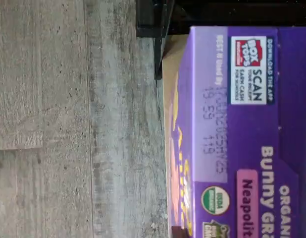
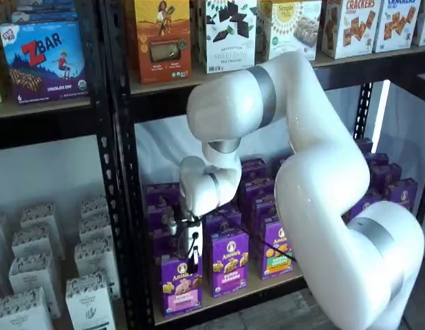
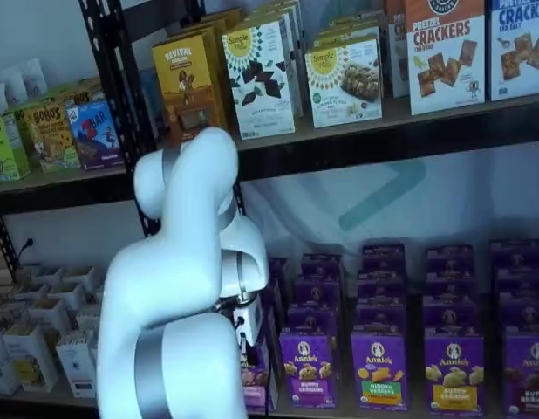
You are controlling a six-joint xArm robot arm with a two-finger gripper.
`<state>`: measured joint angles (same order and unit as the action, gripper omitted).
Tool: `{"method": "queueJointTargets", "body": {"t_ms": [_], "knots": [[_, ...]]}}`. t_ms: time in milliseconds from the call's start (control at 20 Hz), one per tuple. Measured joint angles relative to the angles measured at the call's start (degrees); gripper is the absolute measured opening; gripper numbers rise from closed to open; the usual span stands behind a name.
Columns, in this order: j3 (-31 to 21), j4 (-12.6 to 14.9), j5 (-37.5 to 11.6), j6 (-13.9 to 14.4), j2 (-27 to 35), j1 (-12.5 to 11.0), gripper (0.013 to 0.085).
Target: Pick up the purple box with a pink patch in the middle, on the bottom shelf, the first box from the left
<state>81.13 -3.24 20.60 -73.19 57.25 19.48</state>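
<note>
The small upright purple cardboard box with a pink patch (image 2: 181, 287) was shown at the front of the light tan wooden bottom shelf (image 2: 233, 297), framed by black perforated steel rack posts (image 2: 116, 172), with like purple boxes (image 3: 378, 368) ranked at its 3 o'clock. Taller cardboard cartons (image 3: 344, 80) filled the board above. Grey wood-grain flooring (image 1: 69, 124) was seen in the wrist view beside the box's top panel. The white-bodied gripper with black fingers (image 2: 190, 256) was placed directly over the box, at its 12 o'clock; whether the fingers were apart or closed could not be told.
</note>
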Motion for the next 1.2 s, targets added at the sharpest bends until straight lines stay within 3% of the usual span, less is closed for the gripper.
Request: {"method": "queueJointTargets", "body": {"t_ms": [250, 450, 1200], "knots": [[-2.06, 2.49, -0.76, 2.47, -1.42, 0.19, 0.033], [-5.17, 6.12, -1.17, 5.87, -3.67, 0.25, 0.033], [-21.85, 14.36, -2.81, 13.86, -18.54, 0.51, 0.033]]}}
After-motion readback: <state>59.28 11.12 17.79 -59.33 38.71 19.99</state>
